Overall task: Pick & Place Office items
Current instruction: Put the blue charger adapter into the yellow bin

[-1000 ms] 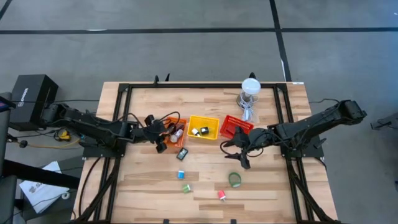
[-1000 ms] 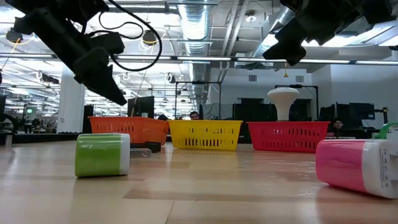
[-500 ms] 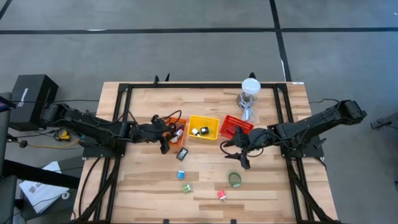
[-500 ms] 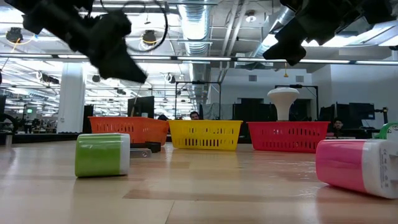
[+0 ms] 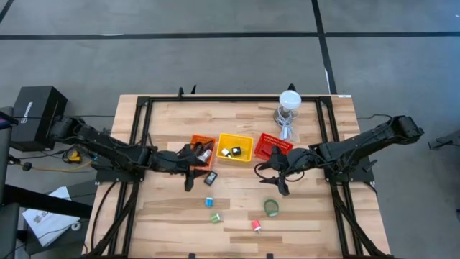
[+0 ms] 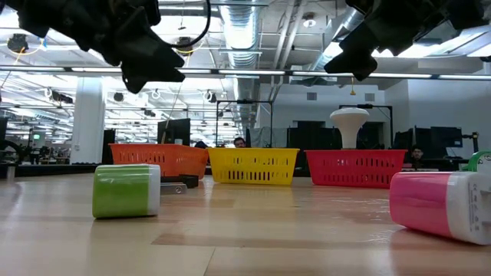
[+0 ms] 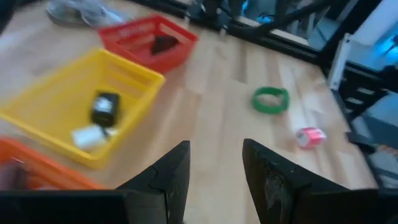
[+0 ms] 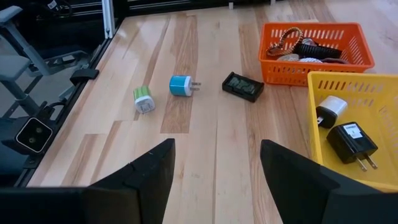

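Above the wooden table [image 5: 302, 216], both grippers hung w/ nothing in them.
L gripper [image 5: 188, 167] sat by the orange basket [image 5: 200, 148], fingers [image 7: 169, 176] parted w/ bare wood between them; the green ring [image 7: 270, 99] and pink piece [image 7: 309, 135] lay well ahead of them, and yellow basket [image 7: 74, 112] held a black and a white adapter. R gripper [image 5: 277, 180] hovered just in front of the red basket [image 5: 272, 146], jaws wide apart, empty; blue plug [image 8: 181, 86], green piece [image 8: 143, 98] and flat black item [image 8: 244, 87] lay on bare wood beyond its fingers [image 8: 146, 174]. Low view showed an office hall behind w/ ceiling lights and ducts.
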`<action>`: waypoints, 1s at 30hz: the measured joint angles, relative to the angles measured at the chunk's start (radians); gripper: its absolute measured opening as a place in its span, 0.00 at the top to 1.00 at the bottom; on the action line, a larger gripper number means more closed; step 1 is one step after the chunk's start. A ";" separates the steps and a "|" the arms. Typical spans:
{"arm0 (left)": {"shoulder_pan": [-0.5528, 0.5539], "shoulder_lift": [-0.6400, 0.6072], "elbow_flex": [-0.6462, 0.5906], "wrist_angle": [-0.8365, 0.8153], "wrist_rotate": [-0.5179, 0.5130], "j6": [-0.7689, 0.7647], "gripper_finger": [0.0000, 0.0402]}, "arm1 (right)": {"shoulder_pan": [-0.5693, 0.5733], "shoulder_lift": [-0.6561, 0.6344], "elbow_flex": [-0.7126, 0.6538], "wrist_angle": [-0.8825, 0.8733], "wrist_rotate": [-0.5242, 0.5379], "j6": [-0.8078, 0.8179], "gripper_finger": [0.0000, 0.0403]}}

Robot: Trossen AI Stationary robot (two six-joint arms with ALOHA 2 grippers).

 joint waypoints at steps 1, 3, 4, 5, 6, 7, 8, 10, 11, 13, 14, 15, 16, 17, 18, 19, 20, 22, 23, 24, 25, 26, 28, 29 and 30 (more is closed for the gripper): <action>-0.019 0.017 0.000 0.013 0.000 -0.022 0.64 | 0.000 0.000 0.000 0.001 0.000 0.000 0.44; -0.062 0.067 0.012 0.047 0.000 -0.035 0.64 | 0.000 0.000 0.000 0.001 0.000 -0.001 0.44; -0.083 0.095 0.027 0.051 0.000 -0.035 0.64 | 0.000 0.000 0.000 0.001 0.000 -0.001 0.44; -0.102 0.122 0.043 0.049 -0.002 -0.037 0.64 | 0.000 0.000 0.000 0.002 0.000 -0.002 0.44; -0.119 0.152 0.063 0.049 -0.007 -0.046 0.64 | 0.000 0.000 0.000 0.002 0.000 -0.002 0.44; -0.132 0.187 0.087 0.052 -0.009 -0.060 0.64 | 0.000 0.000 0.000 0.002 0.000 -0.002 0.44; -0.142 0.215 0.104 0.052 -0.009 -0.071 0.64 | 0.000 0.000 0.000 0.003 0.000 -0.002 0.44; -0.160 0.269 0.138 0.048 0.004 -0.097 0.64 | 0.000 0.000 0.000 0.005 0.000 -0.002 0.44; -0.165 0.294 0.154 0.047 0.020 -0.124 0.64 | 0.000 0.000 0.000 0.006 0.000 -0.002 0.44; -0.175 0.332 0.174 0.043 0.048 -0.198 0.64 | 0.000 0.000 0.000 0.009 0.000 0.000 0.44; -0.178 0.351 0.183 0.044 0.074 -0.230 0.64 | 0.000 0.000 0.000 0.009 0.000 0.000 0.44; -0.182 0.366 0.187 0.044 0.107 -0.255 0.64 | 0.000 0.000 0.000 0.009 0.000 0.000 0.44; -0.184 0.375 0.186 0.038 0.145 -0.276 0.64 | 0.000 0.000 0.000 0.012 0.000 0.000 0.44; -0.187 0.386 0.185 0.036 0.185 -0.306 0.64 | 0.000 0.000 0.000 0.016 0.000 0.000 0.44; -0.189 0.395 0.186 0.026 0.218 -0.343 0.64 | 0.000 0.000 0.000 0.018 0.000 0.000 0.44; -0.189 0.400 0.185 -0.001 0.240 -0.385 0.64 | 0.000 0.000 0.000 0.021 0.000 0.000 0.44; -0.189 0.402 0.185 -0.023 0.261 -0.419 0.64 | 0.000 0.000 0.000 0.024 0.000 0.000 0.44; -0.189 0.403 0.185 -0.061 0.286 -0.464 0.64 | 0.000 0.000 0.000 0.025 0.000 0.000 0.44; -0.188 0.400 0.185 -0.085 0.287 -0.478 0.64 | 0.000 0.000 0.000 0.024 0.000 0.000 0.44; -0.188 0.395 0.184 -0.104 0.287 -0.481 0.64 | 0.000 0.000 0.000 0.024 0.000 0.000 0.44; -0.186 0.393 0.183 -0.104 0.287 -0.481 0.64 | 0.000 0.000 0.000 0.024 0.000 0.000 0.44; -0.183 0.392 0.184 -0.098 0.287 -0.481 0.64 | 0.000 0.000 0.000 0.024 0.000 0.000 0.44; -0.177 0.382 0.184 -0.102 0.283 -0.481 0.64 | 0.000 0.000 0.000 0.023 0.000 0.000 0.44; -0.172 0.381 0.185 -0.098 0.274 -0.481 0.64 | 0.000 0.000 0.000 0.023 0.000 0.000 0.44; -0.166 0.381 0.185 -0.101 0.266 -0.481 0.63 | 0.000 0.000 0.000 0.023 0.000 0.000 0.44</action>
